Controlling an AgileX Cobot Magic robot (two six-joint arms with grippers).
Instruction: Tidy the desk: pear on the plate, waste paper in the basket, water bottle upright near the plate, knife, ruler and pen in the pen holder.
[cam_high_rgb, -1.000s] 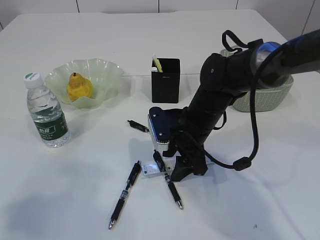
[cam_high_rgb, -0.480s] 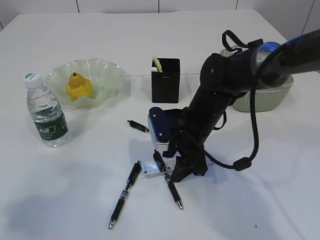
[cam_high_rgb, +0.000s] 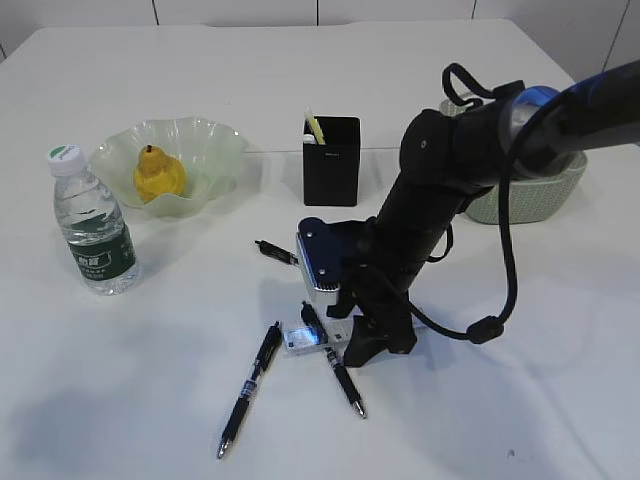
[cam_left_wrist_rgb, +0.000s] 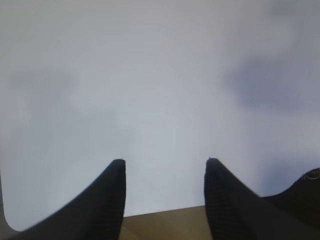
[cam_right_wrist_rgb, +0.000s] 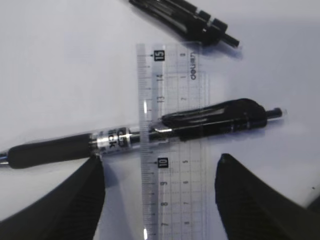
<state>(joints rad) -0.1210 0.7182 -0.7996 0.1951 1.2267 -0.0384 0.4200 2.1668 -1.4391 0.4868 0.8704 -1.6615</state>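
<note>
My right gripper (cam_high_rgb: 347, 345) (cam_right_wrist_rgb: 159, 162) is open, low over the table. Its fingers straddle a clear ruler (cam_right_wrist_rgb: 172, 150) (cam_high_rgb: 298, 338). A black pen (cam_right_wrist_rgb: 150, 132) (cam_high_rgb: 338, 368) lies across the ruler just beyond the fingertips. A second black pen (cam_high_rgb: 248, 388) (cam_right_wrist_rgb: 182, 20) lies to the left. The yellow pear (cam_high_rgb: 158, 173) sits on the green wavy plate (cam_high_rgb: 205, 135). The water bottle (cam_high_rgb: 92, 225) stands upright left of the plate. The black pen holder (cam_high_rgb: 331, 165) holds a yellow-white item (cam_high_rgb: 315, 128). My left gripper (cam_left_wrist_rgb: 165, 161) is open over bare table, out of the exterior view. Waste paper is not visible.
The pale green basket (cam_high_rgb: 530, 195) stands at the back right, partly behind my right arm. The table's edge and a brown floor (cam_left_wrist_rgb: 165, 220) show at the bottom of the left wrist view.
My right gripper has shifted very slightly right over the ruler, and the upper end of the pen across it has shifted a little to the left. Nothing else moved.
</note>
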